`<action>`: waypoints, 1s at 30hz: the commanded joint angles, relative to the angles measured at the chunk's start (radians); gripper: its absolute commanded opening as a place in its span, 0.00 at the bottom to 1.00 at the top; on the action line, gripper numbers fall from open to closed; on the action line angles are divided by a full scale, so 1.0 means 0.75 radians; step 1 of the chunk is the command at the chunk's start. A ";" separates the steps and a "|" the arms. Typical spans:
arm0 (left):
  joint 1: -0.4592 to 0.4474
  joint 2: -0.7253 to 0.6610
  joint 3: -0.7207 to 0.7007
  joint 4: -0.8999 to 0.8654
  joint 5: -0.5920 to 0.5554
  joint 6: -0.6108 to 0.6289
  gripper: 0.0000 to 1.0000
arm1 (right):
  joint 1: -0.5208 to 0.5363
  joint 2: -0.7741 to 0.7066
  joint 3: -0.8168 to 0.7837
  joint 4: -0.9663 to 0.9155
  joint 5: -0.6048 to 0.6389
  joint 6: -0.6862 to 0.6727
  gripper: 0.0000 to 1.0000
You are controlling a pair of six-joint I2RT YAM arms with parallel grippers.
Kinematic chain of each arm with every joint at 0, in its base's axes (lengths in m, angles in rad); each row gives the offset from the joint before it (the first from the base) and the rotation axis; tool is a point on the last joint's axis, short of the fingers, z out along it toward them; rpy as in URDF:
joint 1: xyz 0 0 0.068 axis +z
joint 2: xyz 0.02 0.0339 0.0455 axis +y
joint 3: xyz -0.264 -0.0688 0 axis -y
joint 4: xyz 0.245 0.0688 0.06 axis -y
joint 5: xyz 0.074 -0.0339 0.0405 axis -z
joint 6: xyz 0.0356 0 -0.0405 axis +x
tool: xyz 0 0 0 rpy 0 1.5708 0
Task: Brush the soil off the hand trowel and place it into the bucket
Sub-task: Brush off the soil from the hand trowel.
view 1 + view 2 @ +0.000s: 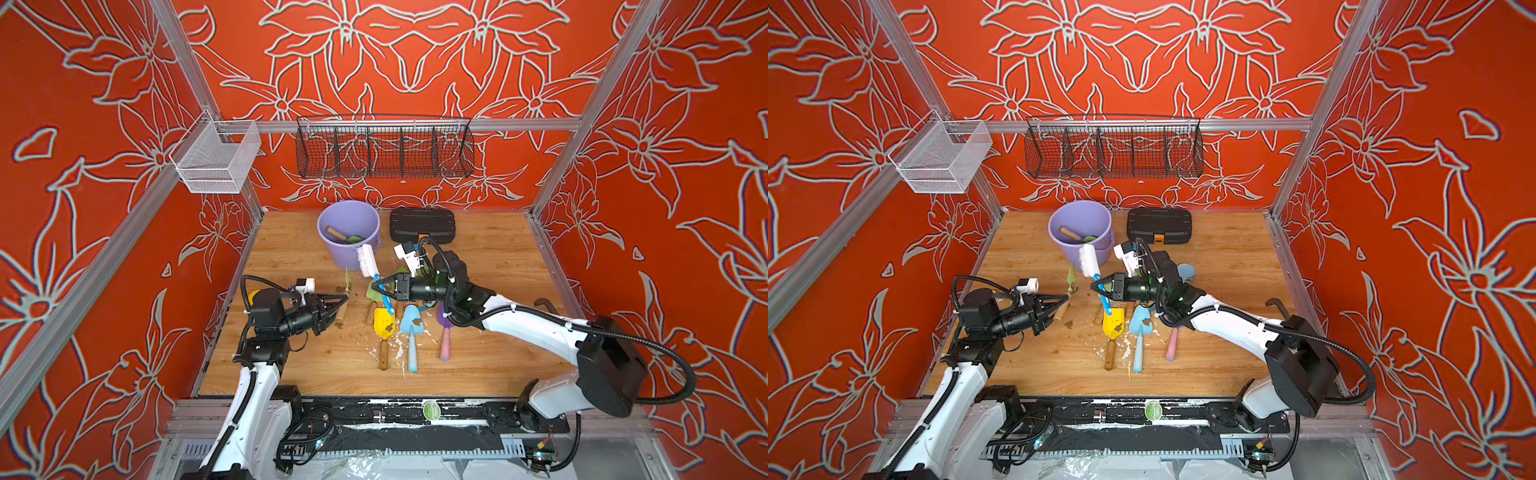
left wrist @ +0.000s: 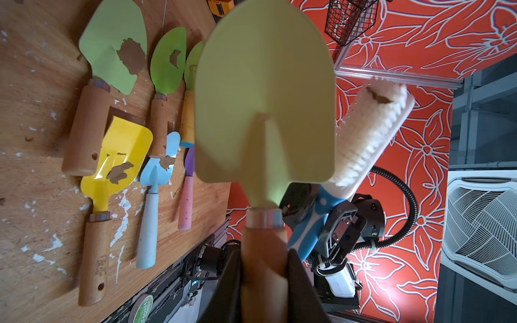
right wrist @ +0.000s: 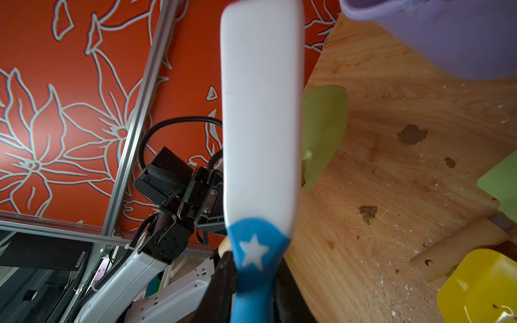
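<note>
You have the pale green hand trowel (image 2: 264, 112) left of centre, its wooden handle clamped in your left gripper (image 1: 340, 301). Just to its right, your right gripper (image 1: 376, 286) is closed on the brush (image 1: 368, 259), with a soil (image 2: 377, 96) clump on the bristles. The bucket (image 1: 347, 253) stands just beyond them, toward the far wall.
</note>
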 commanded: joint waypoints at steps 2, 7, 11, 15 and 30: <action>0.022 -0.002 0.001 0.090 0.005 -0.025 0.00 | 0.033 0.038 0.025 0.097 -0.074 0.049 0.00; 0.034 0.010 0.004 0.109 0.003 -0.029 0.00 | 0.056 0.072 0.013 0.101 -0.116 0.058 0.00; 0.036 0.015 0.004 0.107 -0.001 -0.023 0.00 | 0.083 0.106 0.022 0.062 -0.153 0.043 0.00; 0.040 0.020 0.003 0.107 -0.005 -0.017 0.00 | 0.098 0.160 0.021 0.048 -0.178 0.058 0.00; 0.053 0.032 0.009 0.062 -0.009 0.041 0.00 | 0.089 0.263 0.003 -0.103 -0.123 0.030 0.00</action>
